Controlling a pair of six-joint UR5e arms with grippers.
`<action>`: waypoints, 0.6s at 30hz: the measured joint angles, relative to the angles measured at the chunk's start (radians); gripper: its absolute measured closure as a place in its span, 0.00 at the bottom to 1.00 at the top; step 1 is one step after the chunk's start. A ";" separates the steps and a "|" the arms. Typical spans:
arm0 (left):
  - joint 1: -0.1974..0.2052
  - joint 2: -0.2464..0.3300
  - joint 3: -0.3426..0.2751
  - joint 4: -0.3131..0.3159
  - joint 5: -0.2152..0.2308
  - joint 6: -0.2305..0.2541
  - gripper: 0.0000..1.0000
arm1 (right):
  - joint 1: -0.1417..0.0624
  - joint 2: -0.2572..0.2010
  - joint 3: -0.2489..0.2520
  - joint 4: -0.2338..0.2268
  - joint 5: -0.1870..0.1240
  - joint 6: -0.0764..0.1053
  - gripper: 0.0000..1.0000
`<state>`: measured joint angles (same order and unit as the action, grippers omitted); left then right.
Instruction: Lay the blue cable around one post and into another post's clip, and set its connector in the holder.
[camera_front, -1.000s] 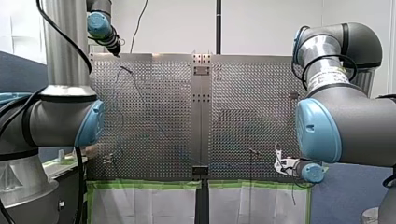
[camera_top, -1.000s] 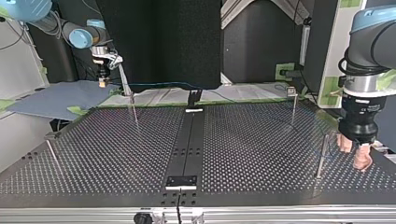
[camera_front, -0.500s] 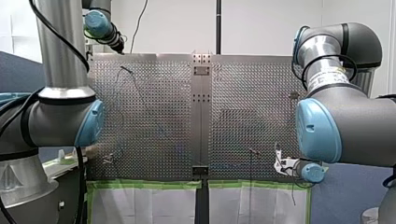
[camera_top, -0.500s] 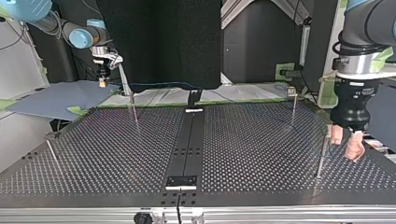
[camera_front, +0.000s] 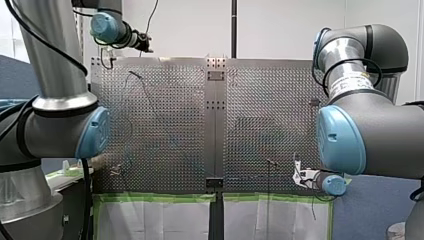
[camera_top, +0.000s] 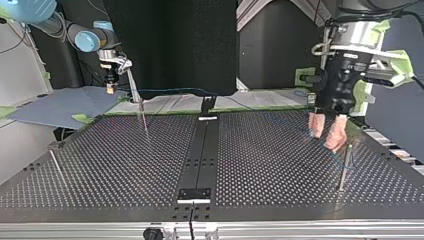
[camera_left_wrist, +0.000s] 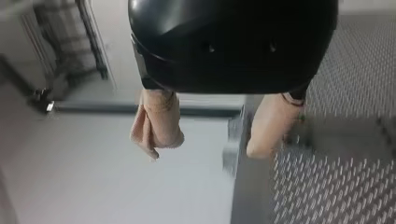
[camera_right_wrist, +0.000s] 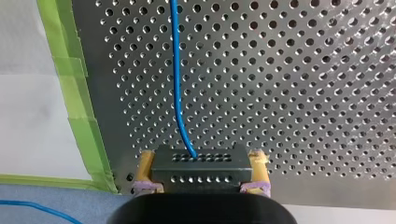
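The blue cable (camera_right_wrist: 176, 70) runs ahead over the perforated plate from a black connector block (camera_right_wrist: 201, 173). My right gripper (camera_right_wrist: 201, 161) is shut on that block, yellow pads on both its sides. In the top view my right gripper (camera_top: 109, 88) hangs past the far left corner, and the cable (camera_top: 175, 91) stretches along the table's far edge. My left gripper (camera_top: 325, 136) hovers open with beige pads above the right half, between two thin posts (camera_top: 314, 114) (camera_top: 344, 167). Nothing sits between its fingers (camera_left_wrist: 156, 126). In the front view it (camera_front: 146, 46) is over the far edge.
Two more thin posts (camera_top: 143, 114) (camera_top: 55, 162) stand on the top view's left half. A dark centre rail (camera_top: 202, 150) with black brackets (camera_top: 195, 194) splits the table. Green tape (camera_right_wrist: 77, 93) lines the plate's edge beside my right gripper.
My left arm has risen from the near right post in the top view and swung toward the far side and the middle, still open. My right arm has not moved.
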<state>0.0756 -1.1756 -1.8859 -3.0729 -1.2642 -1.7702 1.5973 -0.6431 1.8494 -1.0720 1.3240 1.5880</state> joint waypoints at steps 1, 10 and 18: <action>-0.010 -0.005 -0.010 0.010 0.005 -0.001 0.00 | 0.000 0.000 0.000 0.000 0.000 0.000 1.00; -0.099 -0.085 -0.099 0.099 -0.049 0.057 0.00 | 0.000 0.000 0.000 0.001 0.000 -0.001 1.00; -0.187 -0.173 -0.187 0.187 -0.137 0.033 0.00 | 0.000 0.000 0.000 0.002 -0.001 -0.002 1.00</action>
<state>-0.1118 -1.3485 -2.0733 -2.8855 -1.4007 -1.7368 1.5977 -0.6430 1.8494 -1.0702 1.3225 1.5864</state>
